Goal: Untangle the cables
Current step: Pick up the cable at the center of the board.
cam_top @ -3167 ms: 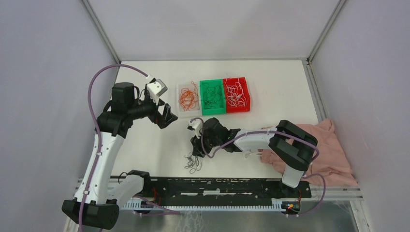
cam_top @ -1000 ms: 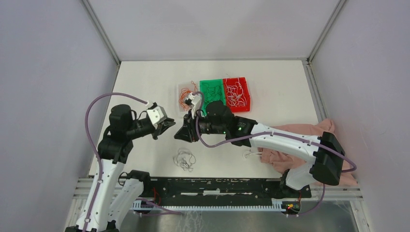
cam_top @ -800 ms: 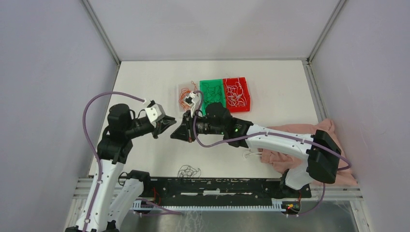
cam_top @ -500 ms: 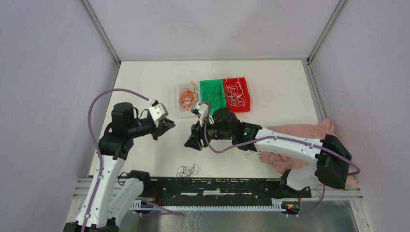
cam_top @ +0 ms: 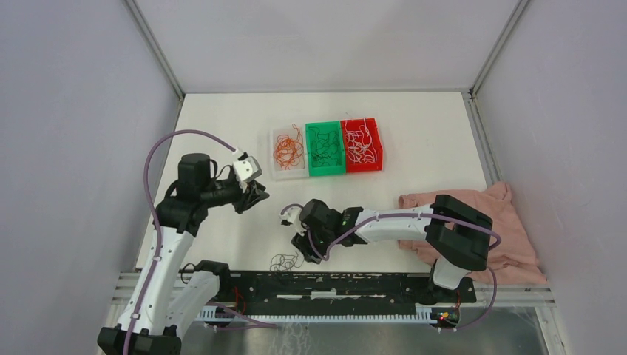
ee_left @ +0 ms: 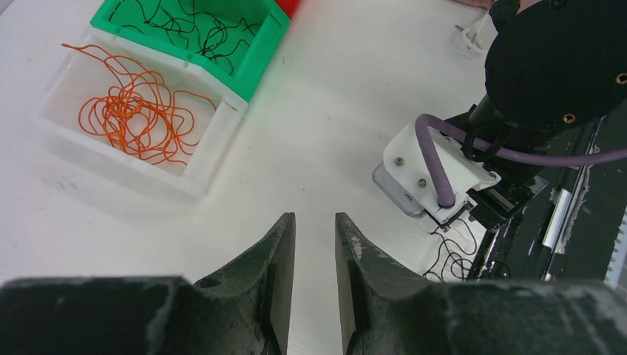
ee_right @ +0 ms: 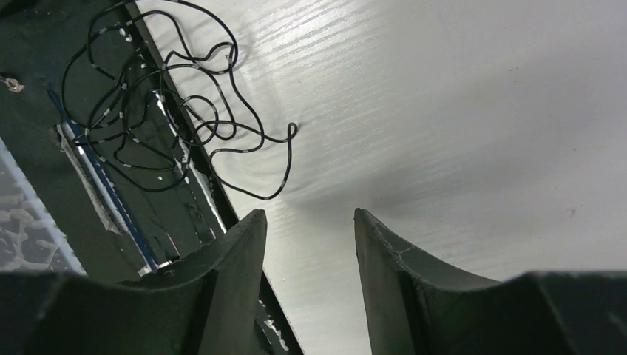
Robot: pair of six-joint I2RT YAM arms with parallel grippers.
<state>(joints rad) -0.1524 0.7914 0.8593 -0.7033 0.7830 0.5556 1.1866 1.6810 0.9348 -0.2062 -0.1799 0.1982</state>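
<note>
A small tangle of black cables (cam_top: 287, 260) lies at the table's near edge, partly over the black rail; it shows in the right wrist view (ee_right: 170, 111) and the left wrist view (ee_left: 458, 255). My right gripper (cam_top: 303, 244) hovers low just right of it, open, nothing between the fingers (ee_right: 310, 214). My left gripper (cam_top: 256, 197) hangs farther left and back, open by a narrow gap and empty (ee_left: 315, 218). Orange cables (cam_top: 288, 150) lie in a clear tray (ee_left: 214, 140), black ones in a green bin (cam_top: 325, 166), white ones in a red bin (cam_top: 379, 140).
A pink cloth (cam_top: 503, 222) lies at the right near corner, under the right arm's elbow. The black rail (cam_top: 355, 285) runs along the near edge. The three bins stand in a row at the table's middle back.
The right arm has pulled back from the left gripper and dropped toward the near edge, its jaws wider. The tangle now lies at the near edge. The left jaws have parted slightly.
</note>
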